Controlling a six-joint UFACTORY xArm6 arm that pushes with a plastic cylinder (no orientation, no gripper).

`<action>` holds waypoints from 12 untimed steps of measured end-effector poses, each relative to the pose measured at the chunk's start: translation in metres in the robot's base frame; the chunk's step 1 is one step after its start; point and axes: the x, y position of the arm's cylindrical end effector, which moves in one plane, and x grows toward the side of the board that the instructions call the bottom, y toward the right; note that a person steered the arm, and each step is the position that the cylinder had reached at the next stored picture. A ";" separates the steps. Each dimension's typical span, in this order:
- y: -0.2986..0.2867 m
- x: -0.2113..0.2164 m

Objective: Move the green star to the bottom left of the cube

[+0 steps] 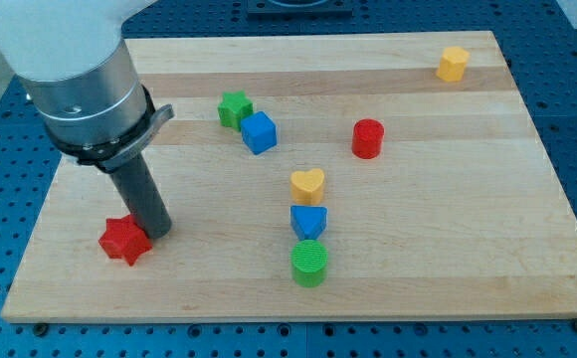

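Observation:
The green star (235,107) lies on the wooden board (448,239) at the upper middle, touching the upper-left side of the blue cube (259,132). My tip (157,231) is far off at the view's lower left, right beside the red star (124,240), touching or almost touching its right side. The rod rises from there to the grey arm at the view's top left.
A yellow heart (308,184), a blue block (308,221) and a green cylinder (309,263) stand in a column at the middle. A red cylinder (368,138) is to the right. A yellow block (454,64) sits at the top right corner.

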 end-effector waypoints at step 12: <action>0.069 -0.190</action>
